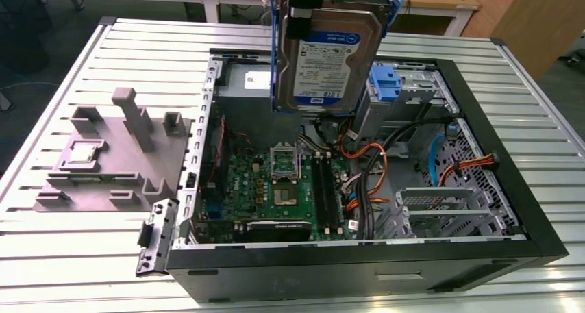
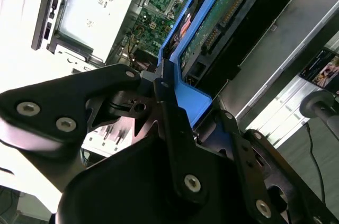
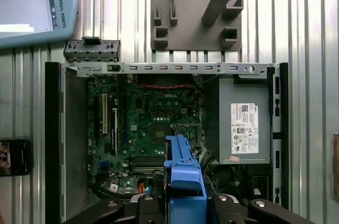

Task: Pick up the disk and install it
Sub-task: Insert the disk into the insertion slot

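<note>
The disk (image 1: 325,66) hung upright in the air above the open computer case (image 1: 539,238), without touching it, its label turned toward the exterior view. The gripper (image 2: 165,90) was closed on the blue carrier at the upper end of the disk. Below the disk lay the green motherboard (image 1: 274,190). The case stood on the slatted metal surface (image 1: 82,258), with a grey fixture (image 1: 109,155) beside it at the exterior view's left.

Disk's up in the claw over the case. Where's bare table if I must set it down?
Bare slatted table around the grey fixture at the exterior view's left, and a strip at its right, past the computer case. Under the disk it is crowded: motherboard, cables, drive cage.
</note>
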### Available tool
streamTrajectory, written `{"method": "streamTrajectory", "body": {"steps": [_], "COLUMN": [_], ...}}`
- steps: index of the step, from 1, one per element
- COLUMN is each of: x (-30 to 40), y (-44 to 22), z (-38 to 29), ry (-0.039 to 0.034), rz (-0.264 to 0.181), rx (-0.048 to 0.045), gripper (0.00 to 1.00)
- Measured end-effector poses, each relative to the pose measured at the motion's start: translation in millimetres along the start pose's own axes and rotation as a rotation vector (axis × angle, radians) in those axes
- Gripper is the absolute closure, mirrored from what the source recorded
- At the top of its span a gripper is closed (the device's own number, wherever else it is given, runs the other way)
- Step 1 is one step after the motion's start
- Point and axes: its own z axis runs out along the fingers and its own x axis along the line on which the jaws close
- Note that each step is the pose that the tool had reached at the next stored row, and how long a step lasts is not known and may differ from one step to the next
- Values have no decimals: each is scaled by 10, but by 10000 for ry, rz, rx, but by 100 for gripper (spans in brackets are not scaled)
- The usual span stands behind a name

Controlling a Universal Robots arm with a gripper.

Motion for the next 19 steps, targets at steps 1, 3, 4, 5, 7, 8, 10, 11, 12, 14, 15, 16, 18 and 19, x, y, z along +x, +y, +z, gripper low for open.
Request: {"method": "streamTrajectory", "body": {"steps": [1, 3, 4, 5, 7, 8, 10, 11, 12, 14, 15, 16, 18, 19], "x": [0, 3, 5, 5, 5, 5, 5, 5, 6, 14, 24, 35, 72, 98], "y": [0, -1, -1, -1, -1, -1, -1, -1, -1, -1, -2, -2, -3, -3], "z": [0, 0, -1, -1, -1, 0, -1, -1, -1, -1, -1, -1, -2, -2], "ry": [0, 2, 1, 2, 1, 1, 1, 3, 3, 6, 9, 12, 16, 17], "rz": [1, 0, -1, -1, -1, -1, 0, 0, -1, -2, -2, -1, 0, 0], "rx": [1, 0, 0, 0, 0, 0, 0, 0, 0, 1, 0, 0, 0, 1], "gripper": [64, 64, 64, 64, 64, 64, 64, 64, 64, 64, 64, 64, 64, 64]}}
